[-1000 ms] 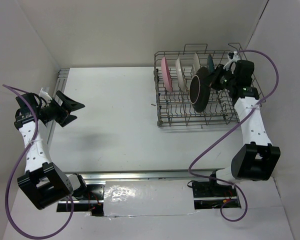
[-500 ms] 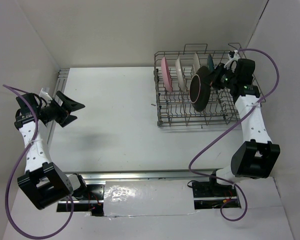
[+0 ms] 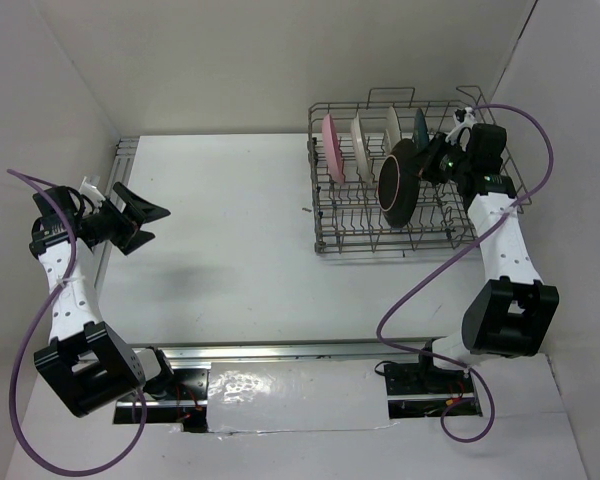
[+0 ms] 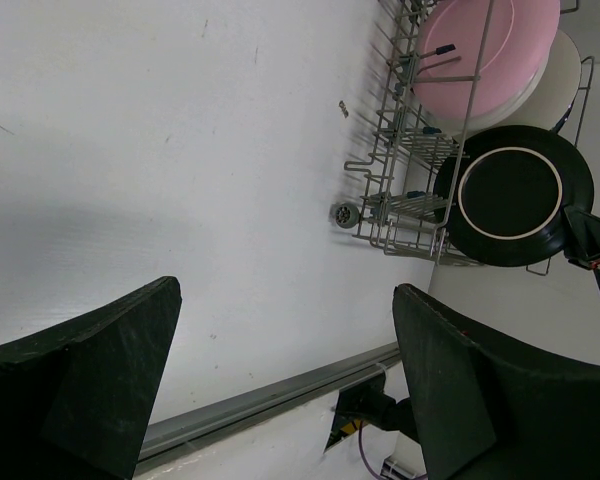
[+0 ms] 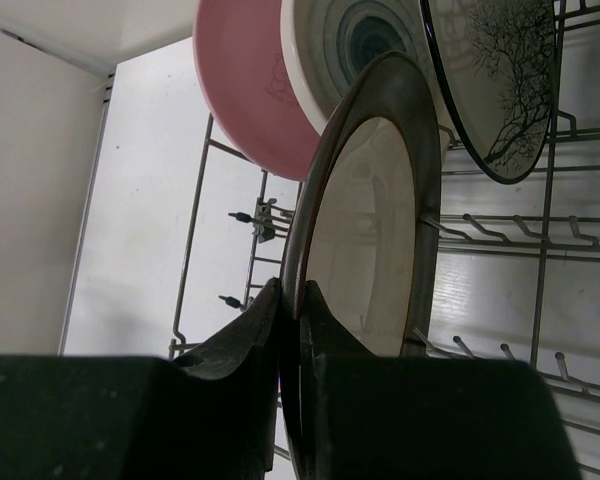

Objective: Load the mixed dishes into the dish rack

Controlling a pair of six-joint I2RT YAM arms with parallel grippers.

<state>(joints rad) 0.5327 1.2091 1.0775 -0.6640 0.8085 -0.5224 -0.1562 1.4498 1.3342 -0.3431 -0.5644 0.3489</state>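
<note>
The grey wire dish rack [image 3: 325, 215] stands at the back right of the table. Upright in it are the pink plate [image 3: 332, 148], the cream plate with blue centre [image 3: 361, 148], the grey branch plate [image 3: 391, 122] and the dark teal plate [image 3: 420, 124]. My right gripper [image 3: 427, 163] is shut on the rim of the brown-rimmed cream plate [image 3: 397, 186], holding it on edge over the rack's tines. The right wrist view shows this plate [image 5: 370, 240], the pink plate [image 5: 245, 85], the blue-centre plate [image 5: 355, 40] and the branch plate [image 5: 500, 80]. My left gripper [image 3: 145, 222] is open and empty at far left.
A small dark speck [image 3: 306, 210] lies on the table just left of the rack. A metal rail [image 3: 280, 350] runs along the near table edge. White walls close in on three sides. The left wrist view shows the rack [image 4: 385, 160] from afar.
My right gripper and the brown-rimmed plate have stayed in about the same place over the rack. The left arm has not moved.
</note>
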